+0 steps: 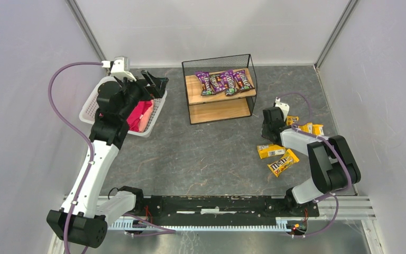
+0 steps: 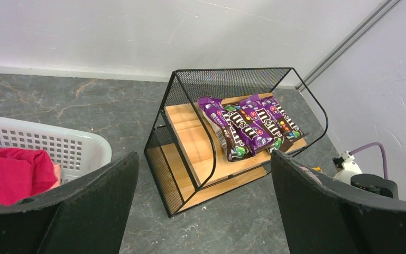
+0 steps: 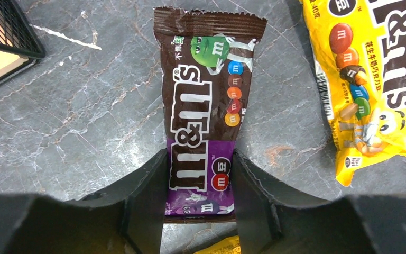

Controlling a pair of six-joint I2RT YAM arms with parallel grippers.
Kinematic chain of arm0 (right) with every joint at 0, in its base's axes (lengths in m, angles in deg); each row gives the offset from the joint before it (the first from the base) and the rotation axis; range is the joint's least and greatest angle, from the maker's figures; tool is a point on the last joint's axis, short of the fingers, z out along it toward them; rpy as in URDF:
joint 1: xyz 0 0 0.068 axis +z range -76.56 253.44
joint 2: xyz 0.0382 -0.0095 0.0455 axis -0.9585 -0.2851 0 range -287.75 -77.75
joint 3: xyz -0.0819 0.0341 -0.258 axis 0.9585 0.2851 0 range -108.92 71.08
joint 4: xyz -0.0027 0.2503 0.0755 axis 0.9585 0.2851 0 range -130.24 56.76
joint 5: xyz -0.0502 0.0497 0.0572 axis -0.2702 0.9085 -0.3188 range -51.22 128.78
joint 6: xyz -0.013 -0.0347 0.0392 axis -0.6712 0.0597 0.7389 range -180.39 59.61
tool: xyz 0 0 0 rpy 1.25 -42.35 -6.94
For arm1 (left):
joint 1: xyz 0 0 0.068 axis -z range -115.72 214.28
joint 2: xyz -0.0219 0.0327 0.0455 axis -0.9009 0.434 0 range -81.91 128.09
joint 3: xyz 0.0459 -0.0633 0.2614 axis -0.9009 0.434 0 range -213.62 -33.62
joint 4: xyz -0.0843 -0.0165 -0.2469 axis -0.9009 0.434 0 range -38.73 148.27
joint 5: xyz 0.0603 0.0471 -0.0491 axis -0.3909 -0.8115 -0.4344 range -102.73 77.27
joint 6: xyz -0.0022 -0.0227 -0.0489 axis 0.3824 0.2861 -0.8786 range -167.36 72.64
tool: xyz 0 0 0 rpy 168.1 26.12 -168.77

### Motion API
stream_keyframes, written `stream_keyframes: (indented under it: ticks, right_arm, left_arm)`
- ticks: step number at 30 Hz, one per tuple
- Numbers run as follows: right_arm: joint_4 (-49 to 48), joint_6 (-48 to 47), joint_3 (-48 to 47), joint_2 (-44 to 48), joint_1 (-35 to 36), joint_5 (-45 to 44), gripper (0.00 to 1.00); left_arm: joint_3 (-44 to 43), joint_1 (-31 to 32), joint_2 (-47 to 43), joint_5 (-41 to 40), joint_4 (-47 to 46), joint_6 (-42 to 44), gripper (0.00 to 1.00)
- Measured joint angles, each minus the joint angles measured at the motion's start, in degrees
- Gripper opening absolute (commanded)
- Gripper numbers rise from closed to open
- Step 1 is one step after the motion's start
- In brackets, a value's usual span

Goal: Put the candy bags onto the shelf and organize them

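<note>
Several purple candy bags (image 1: pixel 223 81) lie on the top board of the shelf (image 1: pixel 217 110), which also shows in the left wrist view (image 2: pixel 190 143) with those bags (image 2: pixel 251 124). My right gripper (image 1: pixel 271 124) is low at the table right of the shelf. In the right wrist view it (image 3: pixel 198 211) is shut on the lower end of a purple candy bag (image 3: pixel 206 106), jaws against both long edges. Yellow candy bags (image 1: pixel 277 161) lie on the table beside it, one at the right (image 3: pixel 375 79). My left gripper (image 1: pixel 156 82) is open and empty, raised left of the shelf (image 2: pixel 203 211).
A white lattice basket (image 1: pixel 92 103) with a pink-red bundle (image 1: pixel 140 115) stands at the back left, under my left arm; both show in the left wrist view (image 2: pixel 58 145) (image 2: pixel 5 174). Grey walls close in the table. The shelf's corner (image 3: pixel 5 32) shows at upper left.
</note>
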Motion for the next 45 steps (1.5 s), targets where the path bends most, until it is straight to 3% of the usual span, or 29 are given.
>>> stream_keyframes:
  ticks: [5,12,20,29,35,40,45]
  right_arm:
    - [0.44,-1.16,1.25,2.21,0.00,0.00,0.40]
    - [3.39,-3.63,2.56,7.23,0.00,-0.33,0.38]
    - [7.30,-8.44,4.87,20.17,0.00,0.17,0.38]
    - [10.64,-13.22,3.32,33.79,0.72,9.16,0.37]
    - [12.85,-14.01,-9.42,28.89,7.85,10.34,0.37]
    - [11.41,-13.90,-24.76,19.19,19.26,9.20,0.37]
    - [9.46,-12.31,-37.22,8.13,24.22,10.69,0.37]
  left_arm:
    - [0.00,0.00,0.24,0.00,0.00,-0.02,1.00]
    - [0.00,0.00,0.35,0.00,0.00,-0.04,1.00]
    - [0.00,0.00,0.35,0.02,0.00,-0.17,1.00]
    - [0.00,0.00,0.35,0.26,-0.02,-0.83,1.00]
    - [0.00,0.00,0.35,1.03,-0.04,-0.83,1.00]
    - [0.00,0.00,0.35,1.03,-0.04,-0.85,1.00]
    - [0.00,0.00,0.35,1.03,-0.04,-0.83,1.00]
